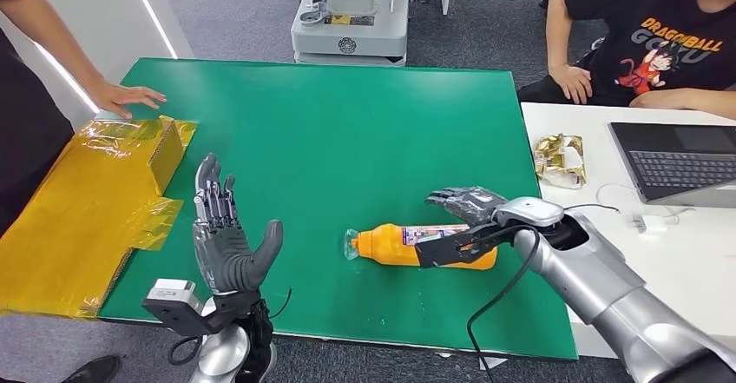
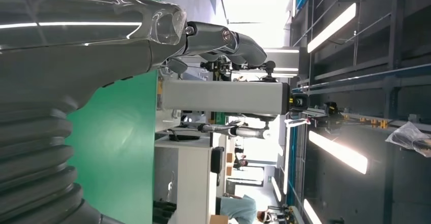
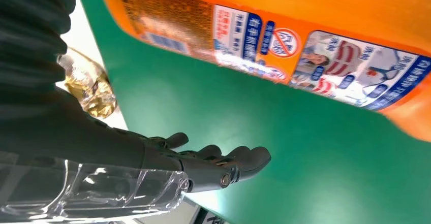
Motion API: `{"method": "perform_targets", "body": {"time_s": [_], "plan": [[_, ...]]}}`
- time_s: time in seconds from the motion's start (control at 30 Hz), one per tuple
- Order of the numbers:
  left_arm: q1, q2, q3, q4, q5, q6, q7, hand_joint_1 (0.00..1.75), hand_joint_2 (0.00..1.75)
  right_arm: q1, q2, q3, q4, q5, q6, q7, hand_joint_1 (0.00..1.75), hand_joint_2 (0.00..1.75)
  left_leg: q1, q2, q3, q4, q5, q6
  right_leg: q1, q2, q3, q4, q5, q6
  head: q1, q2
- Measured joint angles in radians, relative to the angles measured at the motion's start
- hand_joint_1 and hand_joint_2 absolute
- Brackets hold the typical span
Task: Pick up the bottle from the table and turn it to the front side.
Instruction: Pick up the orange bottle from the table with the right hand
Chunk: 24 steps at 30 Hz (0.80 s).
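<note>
The orange bottle [image 1: 408, 245] lies on its side on the green table [image 1: 347, 131], toward the near edge and right of centre, its clear cap end pointing toward my left arm and its printed label facing up and toward the far side. From my head camera I see my right hand [image 1: 464, 218] reaching over the bottle's base half, fingers [image 1: 457, 198] arched above the far side and the thumb low on the near side; the right wrist camera shows the fingers [image 3: 223, 165] held together and stretched out flat over the green surface, with the bottle's orange body and blue-and-white label [image 3: 305, 56] close beside them, and I see no grip closed on it, so I read that hand as open around the bottle rather than holding it. My left hand [image 1: 227, 231] stands upright above the table's near left corner, palm turned toward the bottle, fingers spread and holding nothing, well apart from it. A yellow wrapped box [image 1: 82, 201] sits along the table's left edge, where a person's hand [image 1: 130, 98] rests on the green surface. On the white desk [image 1: 607, 253] to the right lie a gold foil packet [image 1: 560, 157] and a laptop [image 1: 677, 161], with a second person in a black printed T-shirt [image 1: 660, 31] seated behind them.
</note>
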<state>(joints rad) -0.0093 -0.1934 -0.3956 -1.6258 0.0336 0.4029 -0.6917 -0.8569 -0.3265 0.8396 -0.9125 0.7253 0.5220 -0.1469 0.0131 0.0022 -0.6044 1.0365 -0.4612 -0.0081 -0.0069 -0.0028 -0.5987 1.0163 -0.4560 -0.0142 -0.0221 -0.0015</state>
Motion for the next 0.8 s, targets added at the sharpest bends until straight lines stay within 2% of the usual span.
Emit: {"method": "perform_targets", "body": {"time_s": [0.17,0.8], "plan": [[0.003,0.003,0.0,0.0,0.007,0.008,-0.004,0.0,1.75,-0.052,-0.003,0.061,0.044,-0.038,0.044,-0.001,0.0,1.75,0.0,0.0,0.0,0.0,0.0,0.0,0.0,0.0,0.0,0.0,0.0,0.0,0.0,0.0],[0.014,0.006,0.0,0.0,0.014,0.029,-0.008,0.0,1.75,-0.085,-0.009,0.184,0.142,-0.121,0.021,-0.028,0.0,1.75,0.0,0.0,0.0,0.0,0.0,0.0,0.0,0.0,0.0,0.0,0.0,0.0,0.0,0.0]]}}
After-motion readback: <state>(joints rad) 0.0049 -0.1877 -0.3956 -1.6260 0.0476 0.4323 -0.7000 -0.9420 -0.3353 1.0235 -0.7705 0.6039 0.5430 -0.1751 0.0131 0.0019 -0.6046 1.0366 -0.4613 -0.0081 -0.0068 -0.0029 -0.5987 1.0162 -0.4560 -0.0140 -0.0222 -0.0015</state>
